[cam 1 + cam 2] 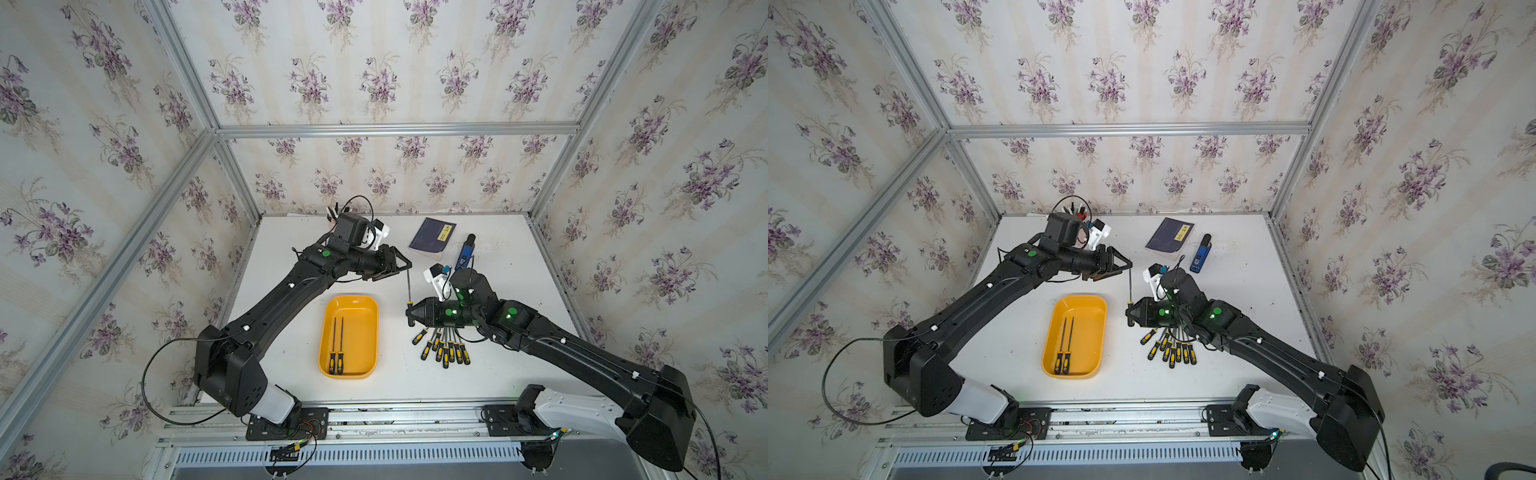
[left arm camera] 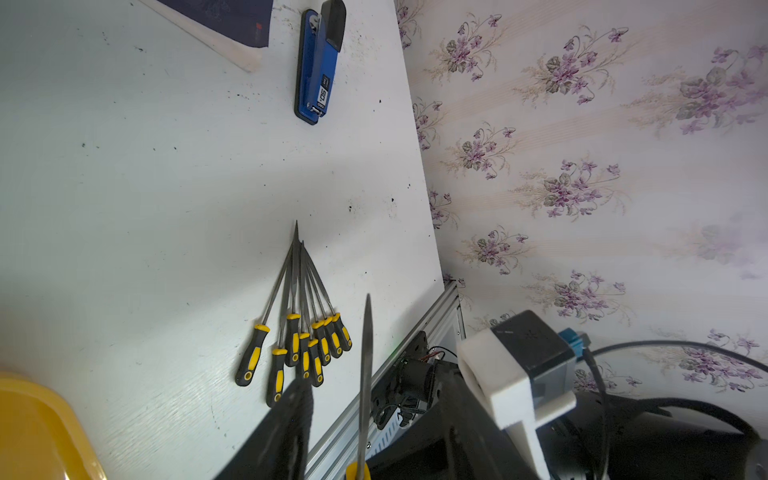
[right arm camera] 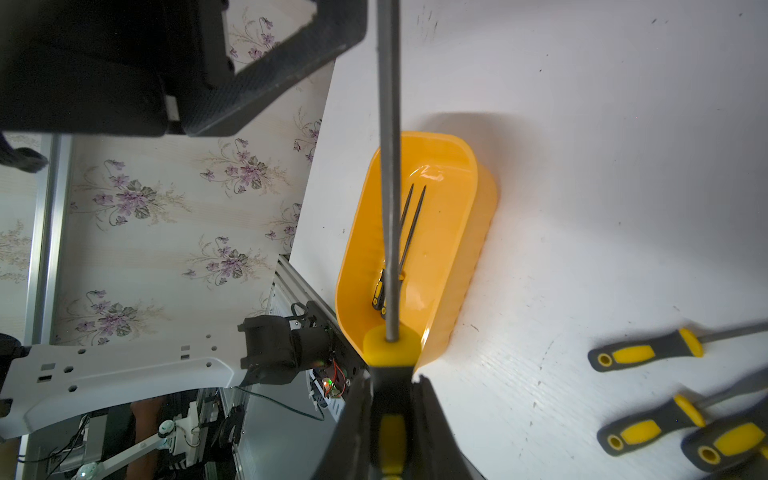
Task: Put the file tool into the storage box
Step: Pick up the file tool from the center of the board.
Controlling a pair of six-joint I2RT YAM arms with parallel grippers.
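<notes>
My right gripper (image 1: 411, 314) (image 3: 390, 382) is shut on the black-and-yellow handle of a file tool (image 1: 409, 286) (image 1: 1130, 286) (image 3: 389, 166), held above the table beside the storage box. Its grey shaft points away toward my left gripper (image 1: 406, 266) (image 2: 374, 399). That gripper stands open, with the shaft's tip (image 2: 365, 353) between its fingers and a gap on each side. The storage box (image 1: 359, 320) (image 1: 1086, 320) (image 3: 449, 216), a shallow orange-yellow tray, holds two files (image 1: 336, 345) (image 3: 411, 224) lying side by side.
Several more files (image 1: 444, 347) (image 1: 1169, 349) (image 2: 299, 332) lie fanned out on the white table under my right arm. A blue stapler (image 1: 465, 251) (image 2: 318, 66) and a dark blue book (image 1: 432, 235) lie at the back. Pens in a cup (image 1: 1077, 210) show behind my left wrist.
</notes>
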